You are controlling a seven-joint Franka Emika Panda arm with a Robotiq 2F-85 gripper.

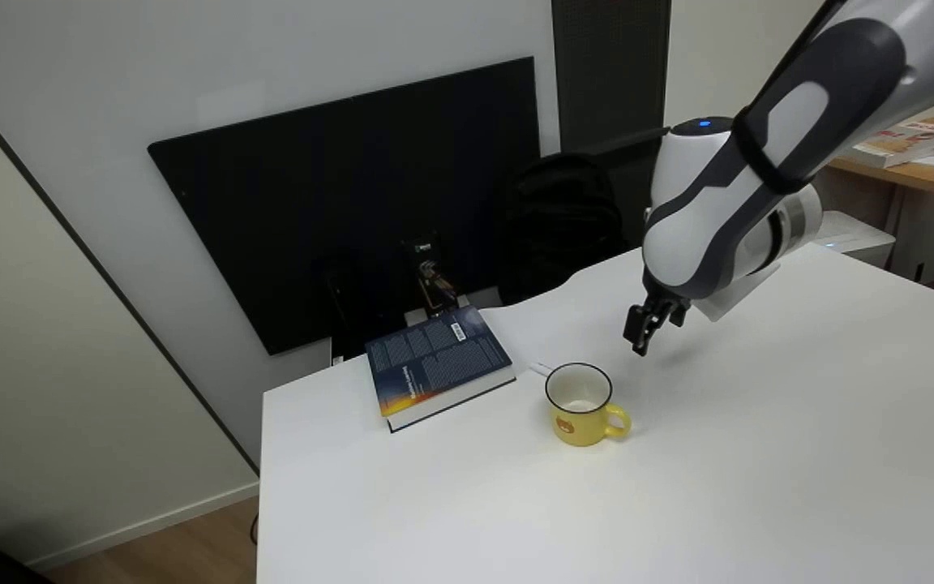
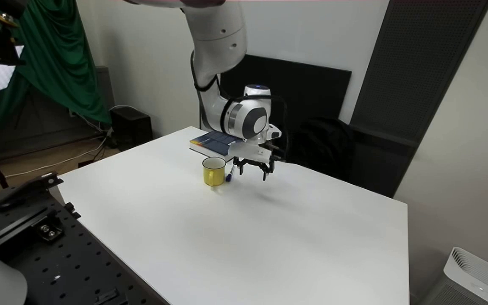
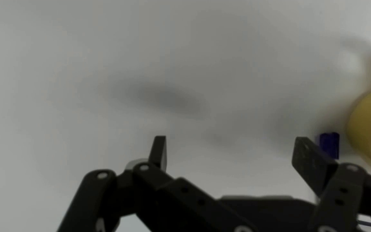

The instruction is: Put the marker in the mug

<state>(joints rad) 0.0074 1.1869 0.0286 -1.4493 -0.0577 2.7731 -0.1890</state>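
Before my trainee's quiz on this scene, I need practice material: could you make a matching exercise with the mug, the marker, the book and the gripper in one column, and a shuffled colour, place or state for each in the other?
Column one:
1. mug
2. marker
3. hardcover book
4. gripper

Column two:
A. mostly dark blue, lying flat
B. yellow, standing upright
C. open, holding nothing
D. slim and blue-capped, beside the mug

Right pairs: 1-B; 2-D; 3-A; 4-C
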